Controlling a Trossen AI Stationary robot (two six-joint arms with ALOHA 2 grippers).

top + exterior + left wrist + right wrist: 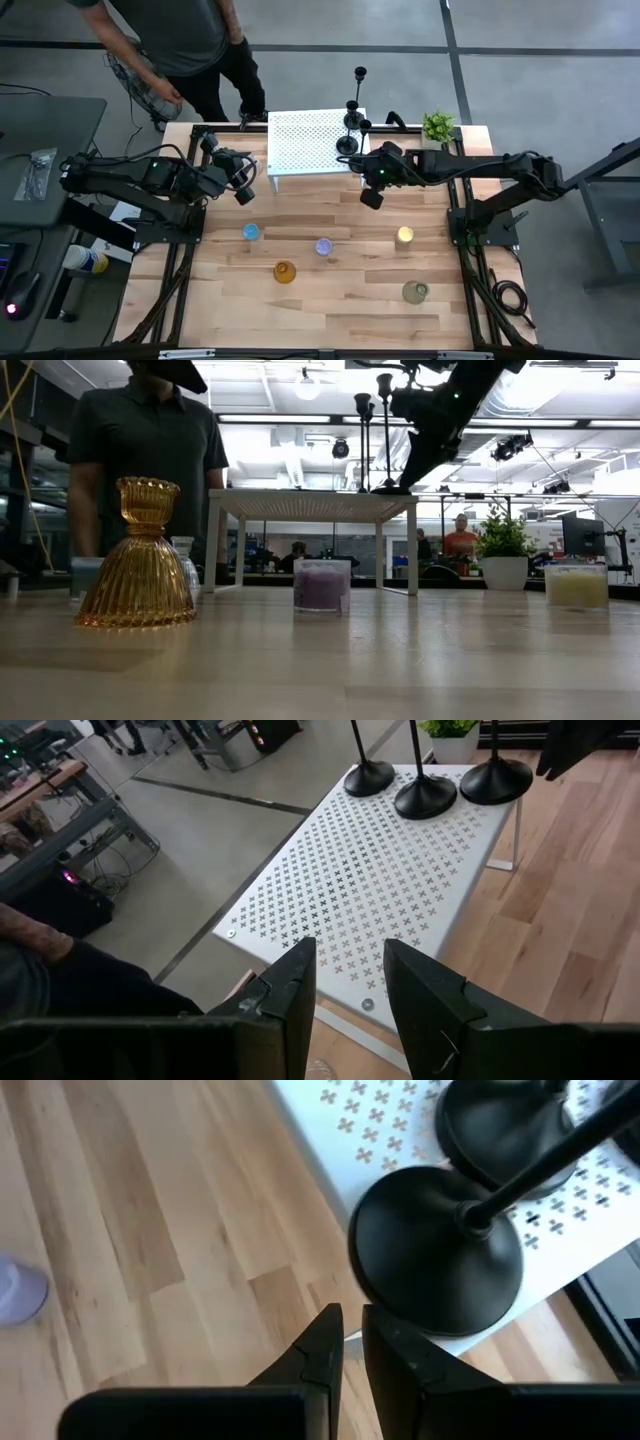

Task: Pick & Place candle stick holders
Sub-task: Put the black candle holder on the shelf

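Three candlesticks (pixel 354 118) on white stand (pixel 300 150).

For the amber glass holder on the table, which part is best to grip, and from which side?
Probably the narrow waist of the amber glass holder, between its small cup and flared ribbed skirt. It stands upright and apart from the other glasses, so a gripper could descend from above and close across the waist; the wide skirt looks harder to span.

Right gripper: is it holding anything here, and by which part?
Yes, most likely. The right gripper is nearly closed on the rim of a black candlestick's base; the left gripper is open and empty.
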